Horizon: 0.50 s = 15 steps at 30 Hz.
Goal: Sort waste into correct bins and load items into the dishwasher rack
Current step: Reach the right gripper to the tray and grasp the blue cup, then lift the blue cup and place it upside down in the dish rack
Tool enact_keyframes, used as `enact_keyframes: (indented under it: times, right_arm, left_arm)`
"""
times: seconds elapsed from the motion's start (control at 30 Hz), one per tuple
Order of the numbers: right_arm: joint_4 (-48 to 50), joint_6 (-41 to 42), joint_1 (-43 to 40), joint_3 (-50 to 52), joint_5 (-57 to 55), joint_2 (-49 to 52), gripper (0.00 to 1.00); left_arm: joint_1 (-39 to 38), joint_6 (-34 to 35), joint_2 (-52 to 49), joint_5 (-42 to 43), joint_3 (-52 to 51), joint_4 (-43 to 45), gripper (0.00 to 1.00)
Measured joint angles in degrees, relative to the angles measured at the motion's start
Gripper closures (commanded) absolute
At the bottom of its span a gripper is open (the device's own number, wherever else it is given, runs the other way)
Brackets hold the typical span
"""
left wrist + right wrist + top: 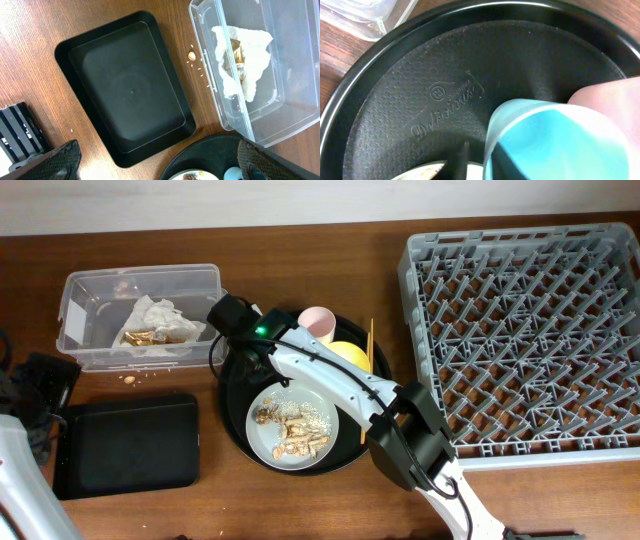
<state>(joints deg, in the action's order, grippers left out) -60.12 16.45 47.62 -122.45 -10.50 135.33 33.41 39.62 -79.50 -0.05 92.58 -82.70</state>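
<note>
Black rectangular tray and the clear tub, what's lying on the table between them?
A small brown scrap and a few white rice grains lie on the table between the black tray and clear tub, clearest in the left wrist view.

In the overhead view the rack [520, 330] was grey, a lattice of pegs, on a table [300, 240] of brown wood grain. The tub [75, 330] was clear, and the napkin [150, 325] in it was white with gold-brown bits. The shallow tray [125, 445] was plain black. The round tray [420, 75] was black with a fine dotted texture. The pink cup [318, 322] was pale, the light-blue cup [555, 140] brighter, the bowl [350, 355] yellow.
</note>
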Motion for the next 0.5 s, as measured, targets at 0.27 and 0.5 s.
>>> enact_keyframes:
  times: [0.27,0.5]
  right_arm:
    - [-4.2,-0.2,0.0,-3.4,0.0,0.1,0.96]
    - [-18.2,-0.2,-1.0,-29.1,0.3,0.2,0.96]
  left_arm:
    - [0.0,0.0,0.0,0.0,0.0,0.0,0.01]
    - [0.0,0.0,0.0,0.0,0.0,0.0,0.01]
